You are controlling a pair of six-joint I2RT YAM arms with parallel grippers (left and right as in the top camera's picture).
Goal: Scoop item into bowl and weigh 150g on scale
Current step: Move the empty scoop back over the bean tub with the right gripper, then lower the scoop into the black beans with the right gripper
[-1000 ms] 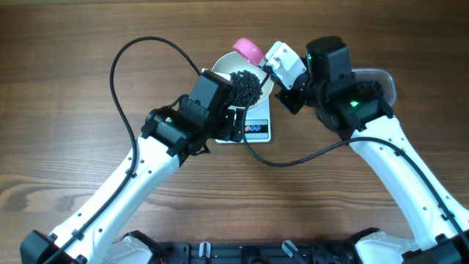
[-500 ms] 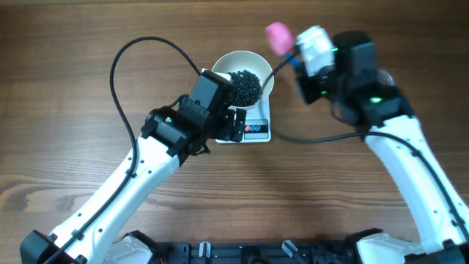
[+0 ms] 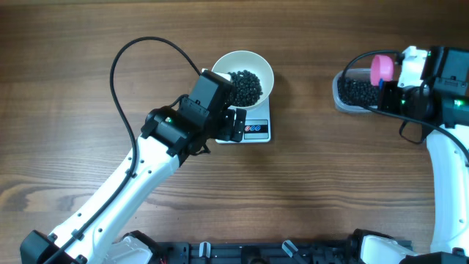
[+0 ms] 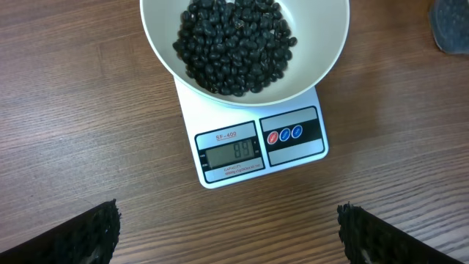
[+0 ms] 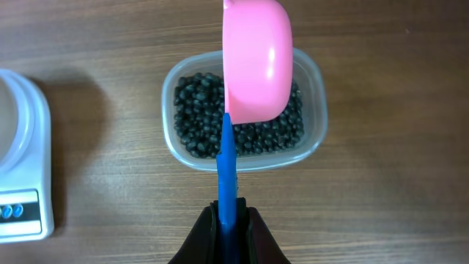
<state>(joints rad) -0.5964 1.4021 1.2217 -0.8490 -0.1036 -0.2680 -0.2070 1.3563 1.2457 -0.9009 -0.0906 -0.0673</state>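
The right gripper is closed on the pink scoop's handle, above the tub of beans. The left gripper is wide open; the scale and bowl lie just ahead of it.

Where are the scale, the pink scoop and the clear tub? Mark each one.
scale point(image 4: 233, 151), left wrist view, on its grey display.
pink scoop point(image 5: 256, 62), right wrist view, on its cup.
clear tub point(image 5: 168, 117), right wrist view, on its left wall.
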